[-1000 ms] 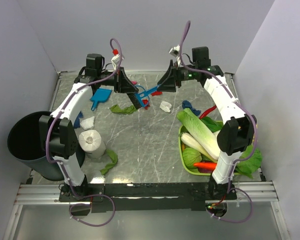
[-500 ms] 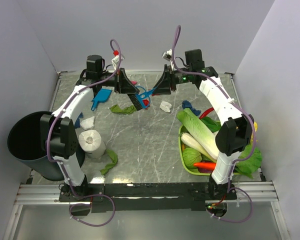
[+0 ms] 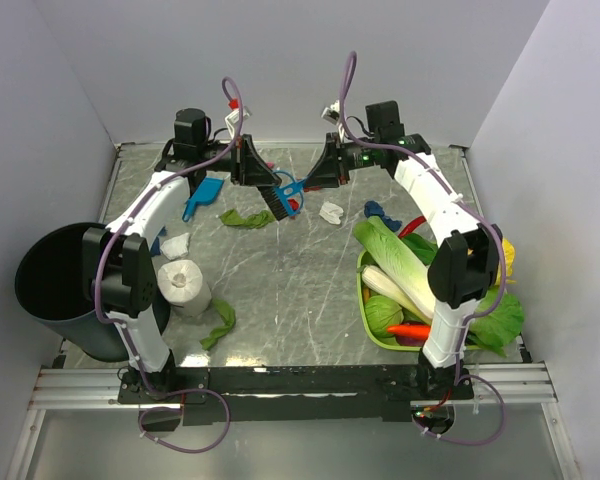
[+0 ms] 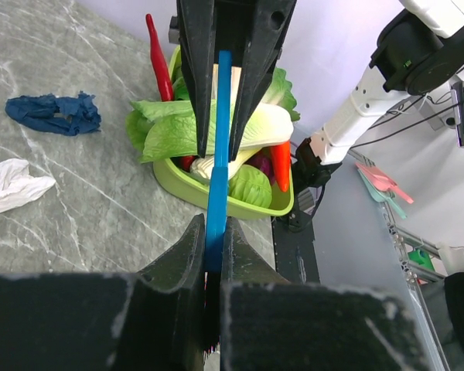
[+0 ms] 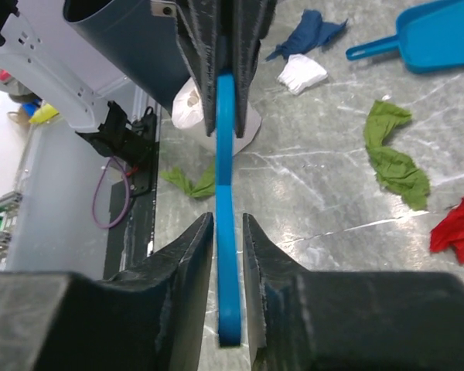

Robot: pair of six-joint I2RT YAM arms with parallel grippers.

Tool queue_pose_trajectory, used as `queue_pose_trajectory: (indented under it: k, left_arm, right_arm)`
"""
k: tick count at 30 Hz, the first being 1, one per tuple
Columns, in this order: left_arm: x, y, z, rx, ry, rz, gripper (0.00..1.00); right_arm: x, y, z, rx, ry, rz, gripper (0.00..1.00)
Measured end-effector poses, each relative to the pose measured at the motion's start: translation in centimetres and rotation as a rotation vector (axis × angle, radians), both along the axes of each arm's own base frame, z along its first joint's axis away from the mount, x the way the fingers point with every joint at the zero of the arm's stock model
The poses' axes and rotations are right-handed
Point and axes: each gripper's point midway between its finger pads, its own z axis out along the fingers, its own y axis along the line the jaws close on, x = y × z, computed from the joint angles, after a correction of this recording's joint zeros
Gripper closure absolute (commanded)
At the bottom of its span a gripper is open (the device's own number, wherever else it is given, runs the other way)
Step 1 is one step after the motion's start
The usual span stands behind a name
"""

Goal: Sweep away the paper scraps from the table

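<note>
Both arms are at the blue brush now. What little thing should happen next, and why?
Probably the left gripper should let go once the right one has a grip. It pinches the brush handle and the right gripper is still closing on it, so neither arm can sweep the paper scraps until one releases.

Bin stood at left, roll just beside it; dustpan lay rear left. Brush hung over rear centre. Tray at right held cabbage, chilli behind it.

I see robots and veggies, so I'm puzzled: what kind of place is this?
Probably a robot test booth, not a kitchen: left arm and right arm bolted by a table, plain white walls around it.
</note>
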Motion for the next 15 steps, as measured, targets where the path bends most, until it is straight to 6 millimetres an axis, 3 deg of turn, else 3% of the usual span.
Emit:
queue_pose_trajectory:
  k: [5, 15]
  left_arm:
    - [0.14, -0.01, -0.22, 0.001, 0.004, 0.003, 0.99]
    - [0.16, -0.05, -0.34, 0.000, 0.017, 0.002, 0.99]
  right_arm:
    - [0.05, 0.22, -0.64, 0.004, 0.029, 0.012, 0.75]
    - [-0.15, 0.42, -0.05, 0.032, 0.039, 0.031, 0.76]
